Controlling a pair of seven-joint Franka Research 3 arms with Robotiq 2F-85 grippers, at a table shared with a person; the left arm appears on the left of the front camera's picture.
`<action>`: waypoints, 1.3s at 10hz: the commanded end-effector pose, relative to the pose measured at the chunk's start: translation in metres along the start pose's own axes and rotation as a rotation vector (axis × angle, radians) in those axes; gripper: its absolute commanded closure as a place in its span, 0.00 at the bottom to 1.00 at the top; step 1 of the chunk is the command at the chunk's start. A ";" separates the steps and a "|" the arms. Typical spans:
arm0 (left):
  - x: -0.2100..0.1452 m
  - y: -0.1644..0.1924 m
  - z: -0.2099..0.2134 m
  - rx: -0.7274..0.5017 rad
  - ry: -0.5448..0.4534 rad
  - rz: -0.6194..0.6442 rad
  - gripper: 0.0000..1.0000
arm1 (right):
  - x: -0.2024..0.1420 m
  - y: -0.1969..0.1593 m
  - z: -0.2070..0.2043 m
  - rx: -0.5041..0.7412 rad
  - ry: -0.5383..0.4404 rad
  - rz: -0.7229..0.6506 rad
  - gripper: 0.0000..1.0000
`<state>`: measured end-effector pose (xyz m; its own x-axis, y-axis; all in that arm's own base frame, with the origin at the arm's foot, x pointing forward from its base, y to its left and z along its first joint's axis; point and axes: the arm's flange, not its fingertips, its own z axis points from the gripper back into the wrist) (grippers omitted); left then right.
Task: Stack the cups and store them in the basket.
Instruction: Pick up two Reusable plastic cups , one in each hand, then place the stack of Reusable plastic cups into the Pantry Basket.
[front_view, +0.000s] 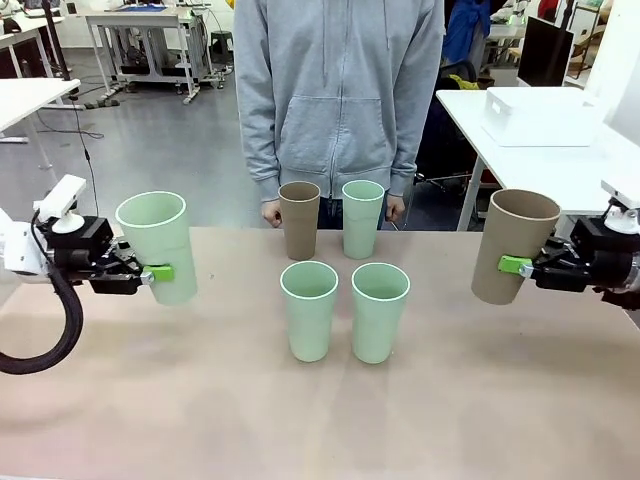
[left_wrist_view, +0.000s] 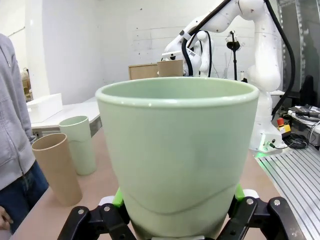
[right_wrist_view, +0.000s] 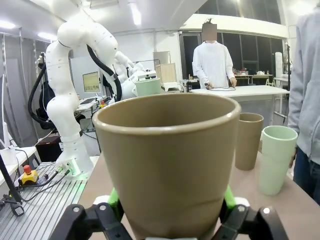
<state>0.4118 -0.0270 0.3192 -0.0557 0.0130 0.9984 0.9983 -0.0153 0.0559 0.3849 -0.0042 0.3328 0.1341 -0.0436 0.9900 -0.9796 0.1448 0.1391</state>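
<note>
Jaws clamped both sides: left gripper (front_view: 160, 272) pinching a mint cup (front_view: 158, 245) low on its wall, held up near the desk's (front_view: 200, 400) left edge; right gripper (front_view: 515, 266) same on a brown cup (front_view: 512, 245) at the right edge. Mid-desk, two more mint cups (front_view: 309, 310) (front_view: 380, 312), upright, side by side. At the far edge, second brown cup (front_view: 299, 220) beside a fourth mint cup (front_view: 363, 218), person's hands (front_view: 272, 212) (front_view: 395, 208) flanking them. Basket (front_view: 540, 118) on a side table (front_view: 590, 170) past the far right corner.
</note>
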 end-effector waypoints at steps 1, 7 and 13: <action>0.006 -0.009 0.004 0.008 0.033 -0.013 0.15 | -0.002 0.006 0.003 0.003 -0.006 0.011 0.14; 0.011 -0.013 0.006 0.035 0.033 0.010 0.15 | -0.005 0.010 0.009 0.001 -0.011 -0.008 0.14; 0.004 -0.005 0.005 0.015 0.035 -0.011 0.15 | -0.002 0.000 0.006 -0.013 0.000 -0.006 0.14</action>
<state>0.4067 -0.0221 0.3208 -0.0588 -0.0213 0.9980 0.9983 0.0003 0.0588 0.3839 -0.0101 0.3281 0.1459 -0.0452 0.9883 -0.9761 0.1558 0.1512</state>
